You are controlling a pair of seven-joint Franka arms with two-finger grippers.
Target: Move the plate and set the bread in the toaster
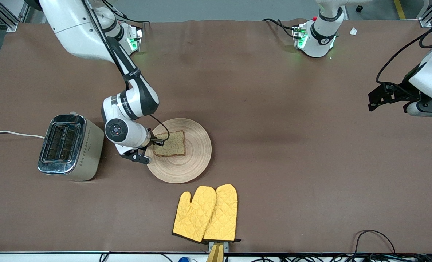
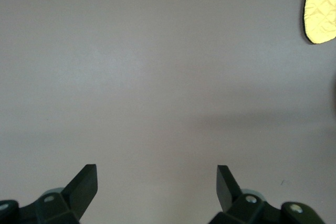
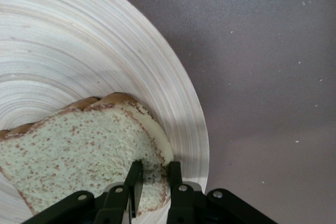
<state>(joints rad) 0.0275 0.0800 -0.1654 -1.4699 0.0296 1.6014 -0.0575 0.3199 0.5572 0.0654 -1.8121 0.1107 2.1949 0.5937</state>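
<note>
I saw a wide brown matte table cover with faint creases, lit evenly from above. A pair of yellow quilted oven mitts lay near the front edge. Black cables looped at that edge, toward the left arm's end. Grey floor showed above the table, with silver aluminium framing at a corner.

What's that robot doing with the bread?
The right claw is closing on one edge of the bread, which lies on the plate. The toaster stands beside the plate, toward the right arm's end, its slots empty. The left claw waits open over bare table.
</note>
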